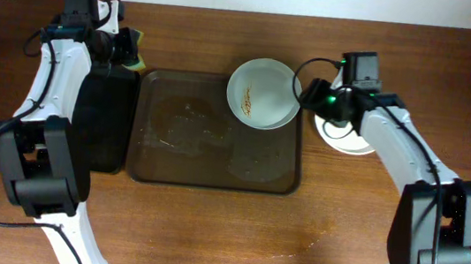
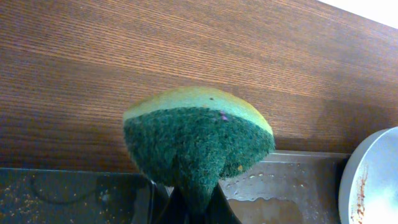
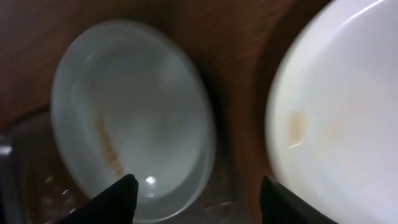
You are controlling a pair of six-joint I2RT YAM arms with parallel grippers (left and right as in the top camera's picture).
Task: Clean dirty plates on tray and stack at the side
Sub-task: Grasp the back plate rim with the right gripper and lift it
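Observation:
A white plate (image 1: 262, 92) with brown crumbs rests on the far right corner of the dark tray (image 1: 213, 169); it also shows in the right wrist view (image 3: 130, 118). A second white plate (image 1: 347, 143) sits on the table right of the tray, also seen in the right wrist view (image 3: 342, 112) with a faint stain. My right gripper (image 1: 311, 94) is open and empty between the two plates (image 3: 196, 190). My left gripper (image 1: 129, 49) is shut on a green and yellow sponge (image 2: 196, 140) at the tray's far left corner.
A black mat or second tray (image 1: 103, 121) lies left of the main tray, scattered with crumbs (image 2: 56, 193). The tray floor holds water and residue (image 1: 187, 131). Bare wooden table (image 1: 232, 238) lies in front of the tray.

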